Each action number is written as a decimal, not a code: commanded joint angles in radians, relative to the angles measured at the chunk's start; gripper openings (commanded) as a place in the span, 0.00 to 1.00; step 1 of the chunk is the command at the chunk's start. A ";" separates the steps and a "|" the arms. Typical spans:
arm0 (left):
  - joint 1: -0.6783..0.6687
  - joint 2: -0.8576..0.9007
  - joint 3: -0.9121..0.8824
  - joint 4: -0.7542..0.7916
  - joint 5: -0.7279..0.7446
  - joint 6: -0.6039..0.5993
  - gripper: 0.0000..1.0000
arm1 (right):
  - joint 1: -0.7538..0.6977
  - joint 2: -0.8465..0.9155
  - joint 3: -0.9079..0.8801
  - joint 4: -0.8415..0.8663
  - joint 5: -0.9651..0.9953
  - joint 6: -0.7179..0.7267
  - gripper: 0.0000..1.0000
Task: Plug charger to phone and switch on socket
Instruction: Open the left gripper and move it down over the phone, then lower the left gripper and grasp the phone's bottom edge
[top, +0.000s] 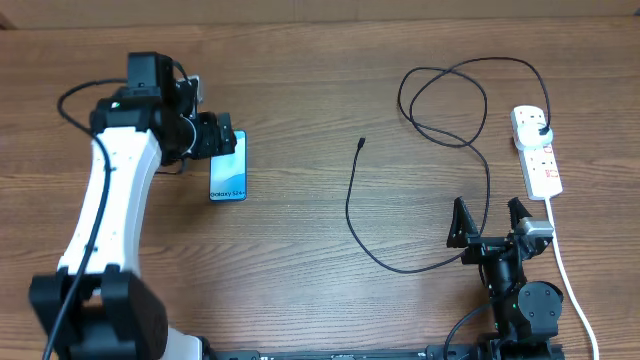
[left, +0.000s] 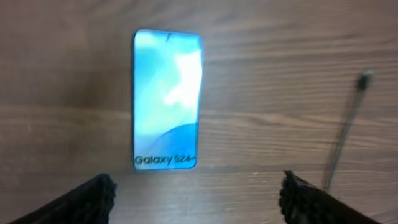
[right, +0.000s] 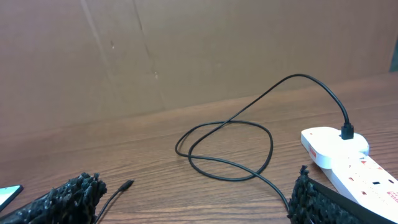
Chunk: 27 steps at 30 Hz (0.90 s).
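Note:
The phone (top: 228, 168) lies flat on the wooden table, its light-blue "Galaxy" screen up; it also shows in the left wrist view (left: 166, 99). My left gripper (top: 213, 135) hovers at the phone's far end, open and empty (left: 198, 190). The charger cable (top: 352, 205) runs in loops across the table. Its small connector tip (top: 361, 143) lies free in the middle (right: 126, 184). Its black plug (top: 541, 130) sits in the white socket strip (top: 537, 152), seen also in the right wrist view (right: 341, 154). My right gripper (top: 490, 215) is open and empty at the near right (right: 196, 193).
The strip's thick white cord (top: 570, 285) runs down the right side past my right arm. A brown cardboard wall (right: 186, 50) stands behind the table's far edge.

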<state>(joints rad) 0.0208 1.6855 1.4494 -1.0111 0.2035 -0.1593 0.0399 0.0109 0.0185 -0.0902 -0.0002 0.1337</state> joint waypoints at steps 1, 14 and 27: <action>-0.026 0.070 0.024 -0.014 -0.066 -0.073 0.85 | 0.004 -0.008 -0.011 0.006 -0.001 -0.005 1.00; -0.100 0.283 0.042 0.011 -0.074 0.018 0.91 | 0.004 -0.008 -0.011 0.006 -0.001 -0.005 1.00; -0.115 0.361 0.616 -0.461 -0.077 -0.014 0.95 | 0.004 -0.008 -0.011 0.006 -0.001 -0.005 1.00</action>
<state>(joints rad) -0.0856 2.0491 1.9514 -1.4322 0.1192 -0.1562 0.0399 0.0109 0.0185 -0.0902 -0.0002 0.1337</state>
